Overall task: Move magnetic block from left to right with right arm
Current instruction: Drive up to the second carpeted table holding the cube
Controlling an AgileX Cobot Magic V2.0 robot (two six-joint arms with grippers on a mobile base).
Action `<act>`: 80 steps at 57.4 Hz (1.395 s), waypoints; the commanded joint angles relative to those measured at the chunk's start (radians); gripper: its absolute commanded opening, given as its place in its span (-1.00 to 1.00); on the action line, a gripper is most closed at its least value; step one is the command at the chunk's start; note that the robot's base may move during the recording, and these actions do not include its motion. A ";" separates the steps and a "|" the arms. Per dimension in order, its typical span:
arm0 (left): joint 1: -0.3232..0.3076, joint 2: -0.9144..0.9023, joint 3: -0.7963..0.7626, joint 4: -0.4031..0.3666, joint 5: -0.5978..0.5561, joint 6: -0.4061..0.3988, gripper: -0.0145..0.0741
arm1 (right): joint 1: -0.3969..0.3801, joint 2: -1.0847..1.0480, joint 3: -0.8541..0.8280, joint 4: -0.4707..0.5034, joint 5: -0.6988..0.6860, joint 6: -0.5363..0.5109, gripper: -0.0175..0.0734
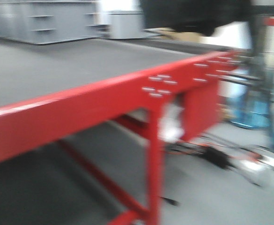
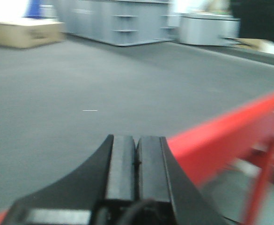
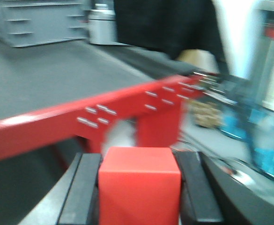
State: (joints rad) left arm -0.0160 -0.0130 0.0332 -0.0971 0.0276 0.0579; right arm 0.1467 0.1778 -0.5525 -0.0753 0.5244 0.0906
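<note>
Right wrist-mounted view | magnetic block [image 3: 139, 185] is held clamped in the right gripper [image 3: 139, 161], short of the red edge of the table [image 3: 43, 123] | left gripper [image 2: 137, 150] is seen pressed closed, empty | pickup judged done, set-down at right not yet made.

Table [image 1: 80, 110]: grey matte top, red metal frame. A red leg [image 1: 154, 154] stands under the near rail, with a cluster of pale bolt heads [image 1: 158, 86] on the rail above it. A grey plastic crate [image 1: 43, 21] stands at the far side of the top, with a lower grey cabinet [image 1: 122, 23] just beside it. A brown cardboard box [image 2: 24, 33] sits at the far left of the grey surface. Blue containers [image 1: 251, 110] stand on the floor past the table's right end, with dark cables [image 1: 216, 157] lying near them. All views are motion-blurred.
</note>
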 commanded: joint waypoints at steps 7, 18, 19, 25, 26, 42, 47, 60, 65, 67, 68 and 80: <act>0.001 -0.009 0.008 -0.005 -0.085 -0.006 -0.96 | -0.005 0.018 -0.028 -0.009 -0.089 -0.007 -0.11; 0.001 -0.009 0.008 -0.005 -0.085 -0.006 -0.96 | -0.005 0.018 -0.028 -0.009 -0.089 -0.007 -0.11; 0.001 -0.009 0.008 -0.005 -0.085 -0.006 -0.96 | -0.005 0.018 -0.028 -0.009 -0.089 -0.007 -0.11; 0.001 -0.009 0.008 -0.005 -0.085 -0.006 -0.96 | -0.005 0.018 -0.028 -0.009 -0.089 -0.007 -0.11; 0.001 -0.009 0.008 -0.005 -0.085 -0.006 -0.96 | -0.005 0.018 -0.028 -0.009 -0.089 -0.007 -0.11; 0.001 -0.009 0.008 -0.005 -0.085 -0.006 -0.96 | -0.005 0.018 -0.028 -0.009 -0.089 -0.007 -0.11; 0.001 -0.009 0.008 -0.005 -0.085 -0.006 -0.96 | -0.005 0.018 -0.028 -0.009 -0.089 -0.007 -0.11; 0.001 -0.009 0.008 -0.005 -0.085 -0.006 -0.96 | -0.005 0.018 -0.028 -0.009 -0.089 -0.007 -0.11; 0.001 -0.009 0.008 -0.005 -0.085 -0.006 -0.96 | -0.005 0.018 -0.028 -0.009 -0.089 -0.007 -0.11; 0.001 -0.009 0.008 -0.005 -0.085 -0.006 -0.96 | -0.005 0.018 -0.028 -0.009 -0.089 -0.007 -0.11; 0.001 -0.009 0.008 -0.005 -0.085 -0.006 -0.96 | -0.005 0.018 -0.028 -0.009 -0.089 -0.007 -0.11; -0.001 -0.009 0.008 -0.005 -0.085 -0.006 -0.96 | -0.005 0.018 -0.028 -0.009 -0.089 -0.007 -0.11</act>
State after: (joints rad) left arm -0.0160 -0.0130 0.0332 -0.0971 0.0276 0.0579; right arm 0.1467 0.1778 -0.5525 -0.0753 0.5244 0.0906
